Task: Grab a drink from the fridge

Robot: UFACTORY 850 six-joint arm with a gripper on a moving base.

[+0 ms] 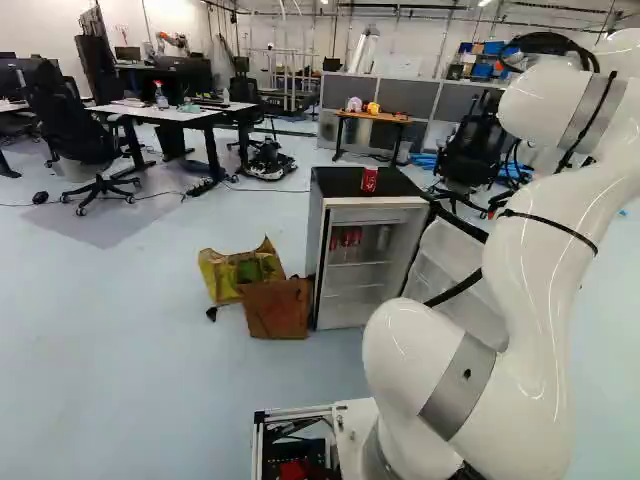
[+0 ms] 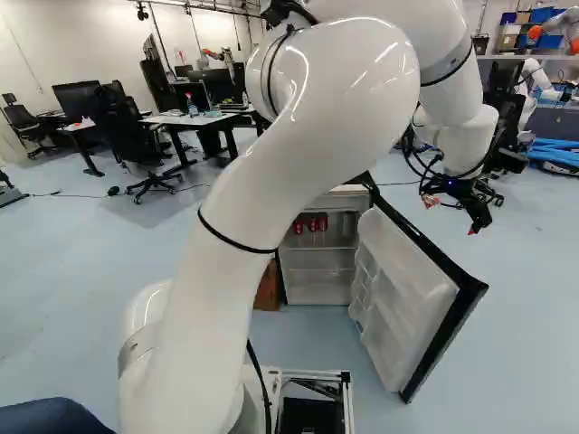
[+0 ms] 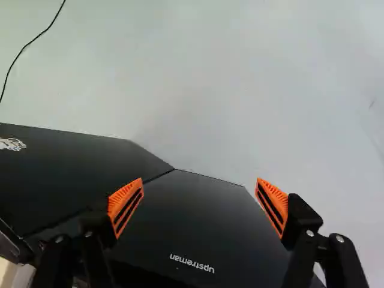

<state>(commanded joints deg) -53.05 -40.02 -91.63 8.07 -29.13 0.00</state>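
Standing open: the fridge [image 1: 318, 245], upright on the floor [image 1: 130, 330], its door [image 2: 409, 285] swung out to the right in the right base view, pale bins lining the inner face.
Top can: a red can [image 1: 369, 180], upright on the fridge's black top, near the front edge.
Shelf cans: red cans [image 2: 313, 224] grouped on the upper shelf, toward its left side in both base views.
Arm: raised [image 2: 317, 127], crossing in front of part of the fridge in the right base view.
End effector: black [image 2: 483, 215], fingers wide apart, orange pads [image 3: 126, 204] facing each other, clamped on nothing; dark panels with a seam lie beneath and ahead of it.
Floor items: a yellow bag [image 1: 222, 272] and a brown box [image 1: 277, 309], touching, beside the fridge's front left corner.
Background: a white desk [image 1: 185, 117] bearing a spray bottle [image 1: 161, 98]; a brown desk [image 1: 385, 118] beyond the fridge.
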